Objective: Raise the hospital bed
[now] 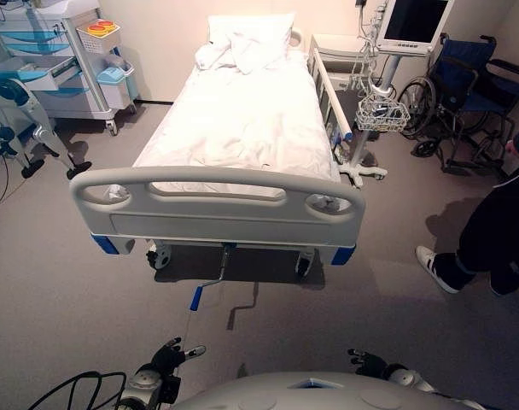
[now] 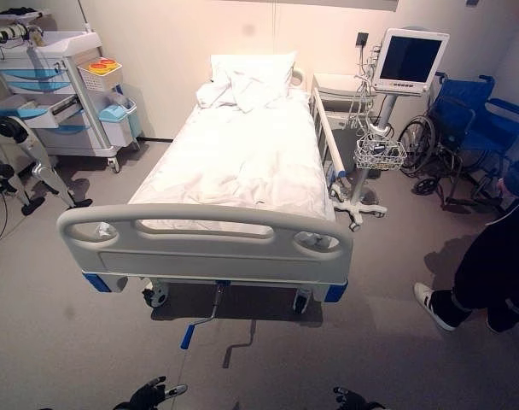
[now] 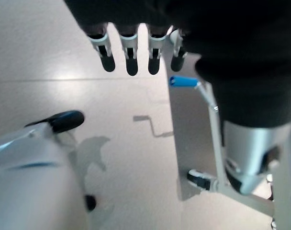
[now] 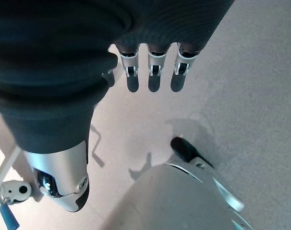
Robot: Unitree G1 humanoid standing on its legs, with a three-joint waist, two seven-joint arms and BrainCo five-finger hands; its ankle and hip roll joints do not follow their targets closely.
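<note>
Progress: not begun by the look of it; the bed lies flat and the crank is untouched.
Left robot hand: released, fingers straight, holding nothing.
Right robot hand: released, empty, low at the robot's right.
Crank: under the footboard, its blue grip just ahead of the left robot hand, not touching.
Left to do: grasp the grip and wind.
</note>
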